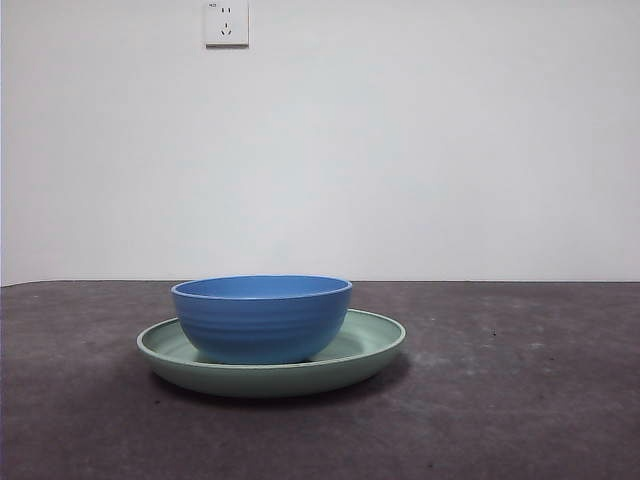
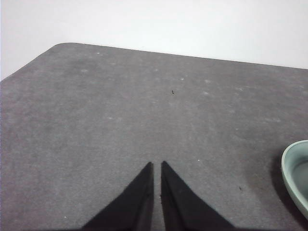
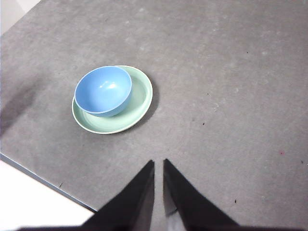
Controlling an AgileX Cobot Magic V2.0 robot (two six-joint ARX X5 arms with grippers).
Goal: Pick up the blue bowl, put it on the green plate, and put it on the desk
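Observation:
The blue bowl [image 1: 262, 317] stands upright in the green plate [image 1: 372, 345], which rests on the dark grey desk [image 1: 520, 380]. The right wrist view shows the bowl [image 3: 103, 90] off-centre in the plate [image 3: 140, 98], empty. My right gripper [image 3: 158, 164] is shut and empty, held high above the desk and apart from the plate. My left gripper [image 2: 157, 166] is shut and empty above bare desk; only the plate's rim [image 2: 294, 175] shows at the edge of its view. Neither gripper shows in the front view.
A white wall with a power socket [image 1: 226, 22] stands behind the desk. The desk's edge [image 3: 43, 177] shows in the right wrist view, with a pale floor beyond. A rounded desk corner [image 2: 60, 45] shows in the left wrist view.

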